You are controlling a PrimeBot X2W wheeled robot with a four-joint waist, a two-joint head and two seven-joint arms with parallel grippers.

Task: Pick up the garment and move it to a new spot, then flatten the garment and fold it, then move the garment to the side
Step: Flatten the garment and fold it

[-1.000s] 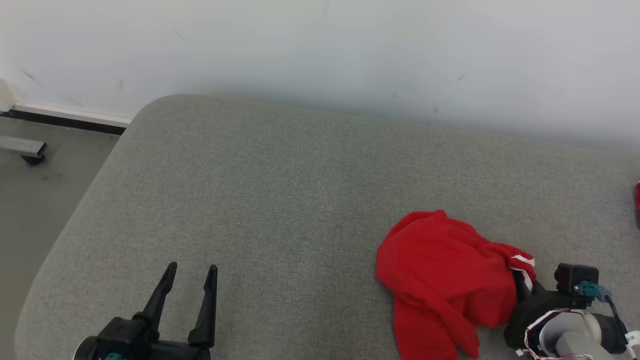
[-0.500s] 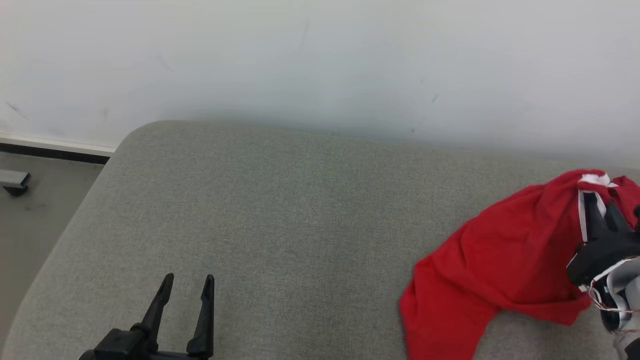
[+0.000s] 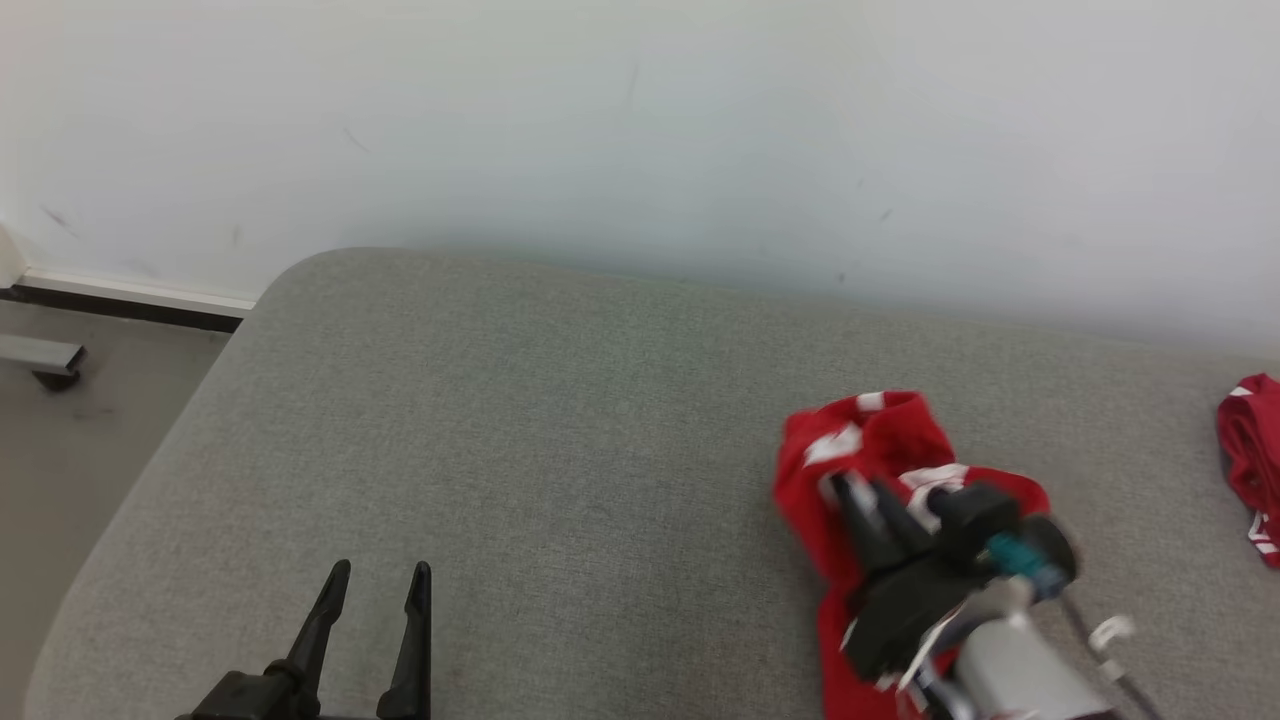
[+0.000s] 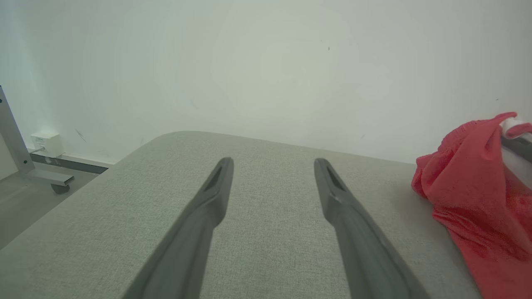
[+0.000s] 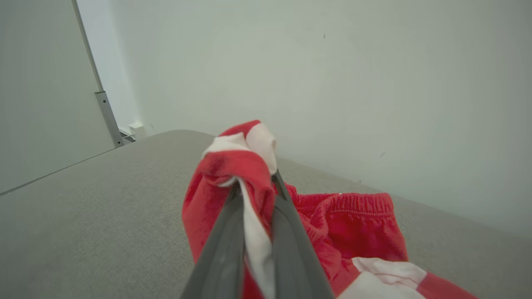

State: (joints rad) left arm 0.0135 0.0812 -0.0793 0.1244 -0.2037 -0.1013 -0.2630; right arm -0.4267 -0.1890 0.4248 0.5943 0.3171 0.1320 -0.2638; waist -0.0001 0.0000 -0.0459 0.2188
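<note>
On cushion (image 3: 560,420), right gripper (image 3: 858,490) pinching garment (image 3: 905,430), wrist view showing waistband (image 5: 353,201), left gripper (image 3: 382,568) spread

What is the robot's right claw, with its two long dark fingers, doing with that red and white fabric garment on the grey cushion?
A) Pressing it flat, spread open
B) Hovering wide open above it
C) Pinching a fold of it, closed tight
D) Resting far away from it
C: in the right wrist view the right gripper is shut on a white-striped fold of the red and white fabric garment, which bunches over its tips.
</note>
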